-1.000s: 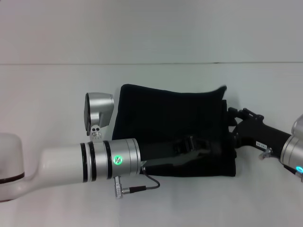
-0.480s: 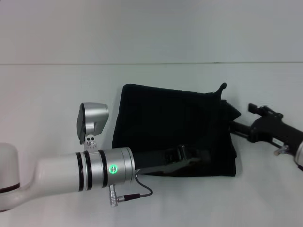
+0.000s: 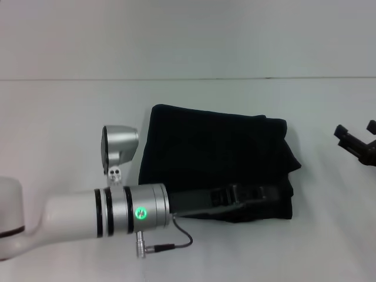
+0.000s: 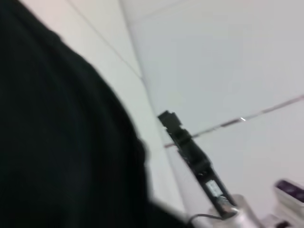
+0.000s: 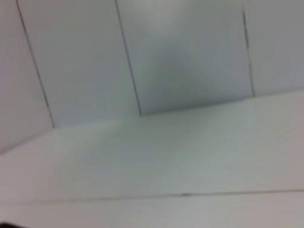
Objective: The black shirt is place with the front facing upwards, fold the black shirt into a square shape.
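Now right end effector (image 3: 356, 136) off black shirt (image 3: 214, 153)

No readable text in any view.

The black shirt (image 3: 217, 158) lies folded with plain fabric up and no lettering showing. A small pale label on the right end effector (image 4: 190, 147) in the left wrist view, near its wrist end, is too blurred to read.
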